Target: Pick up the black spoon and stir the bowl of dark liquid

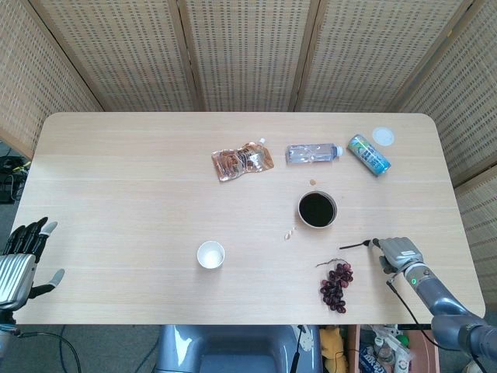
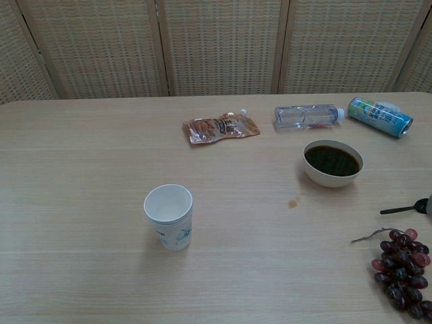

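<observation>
Grape bunch (image 1: pixel 336 286) lies just left of the right hand. Paper cup (image 1: pixel 210 255), foil pouch (image 1: pixel 242 161), water bottle (image 1: pixel 313 153), can (image 1: pixel 368 154): well apart from it.

My desk (image 1: pixel 140 171) is pale matt wood; the cup (image 2: pixel 169 216) looks paper, the bottle (image 1: pixel 312 153) clear glossy plastic, the screen (image 1: pixel 248 54) woven cane

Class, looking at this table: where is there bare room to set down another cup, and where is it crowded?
Free: the whole stretch left of the paper cup and pouch. Crowded: the right side, where bowl, black spoon, grapes and right hand cluster, with bottle and can beyond.
</observation>
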Available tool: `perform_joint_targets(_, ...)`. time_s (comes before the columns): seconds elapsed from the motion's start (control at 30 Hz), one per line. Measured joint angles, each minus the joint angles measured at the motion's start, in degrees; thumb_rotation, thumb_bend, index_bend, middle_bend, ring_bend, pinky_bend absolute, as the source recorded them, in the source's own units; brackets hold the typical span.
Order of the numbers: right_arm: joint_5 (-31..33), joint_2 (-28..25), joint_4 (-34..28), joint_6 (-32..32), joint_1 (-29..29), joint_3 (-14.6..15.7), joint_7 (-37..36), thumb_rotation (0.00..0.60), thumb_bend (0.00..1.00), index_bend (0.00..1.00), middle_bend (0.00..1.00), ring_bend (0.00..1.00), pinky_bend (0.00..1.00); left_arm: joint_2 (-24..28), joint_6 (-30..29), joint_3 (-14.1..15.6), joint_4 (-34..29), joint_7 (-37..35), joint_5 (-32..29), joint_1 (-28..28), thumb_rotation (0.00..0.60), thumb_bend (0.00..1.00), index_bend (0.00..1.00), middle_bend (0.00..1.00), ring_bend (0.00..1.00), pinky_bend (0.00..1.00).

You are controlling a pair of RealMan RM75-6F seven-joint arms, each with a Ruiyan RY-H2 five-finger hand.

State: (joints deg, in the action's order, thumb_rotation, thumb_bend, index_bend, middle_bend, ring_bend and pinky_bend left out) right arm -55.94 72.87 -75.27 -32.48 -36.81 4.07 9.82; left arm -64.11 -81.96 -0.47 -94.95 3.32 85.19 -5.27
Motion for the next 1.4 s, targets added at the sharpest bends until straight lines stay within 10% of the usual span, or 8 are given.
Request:
perform_joint_targets(0.8,1.16,-3.14,-5.53,-5.16,-1.01,-1.2,3.78,0.6,0.84,0.26,0.9,0.97,0.98,-0.53,-0.02,-0.28,1.27,-1.38,0.04,-0.25,0.6,0.31,0.0,0.0,0.0,0.0)
perform_joint_targets(1.07,-1.51,-3.97,-8.69,-12.09,0.75,-2.74,3.87,0.6,0.56,0.32,0.68,0.78,0.98,-0.3,-1.67,-0.49,0.78,0.73,0.64,0.12,0.6,0.31,0.0,0.0,0.0,0.0)
perform_joint_targets(1.4,-6.74,-0.94,-8.13,-19.14,3.15,-4.73,2.58,0.6,0.45,0.41,0.74,0.8,0.98,1.44,-2.62,-1.08,-1.58,0.68,-0.09,0.62,0.6,0.31,0.0,0.0,0.0,0.0)
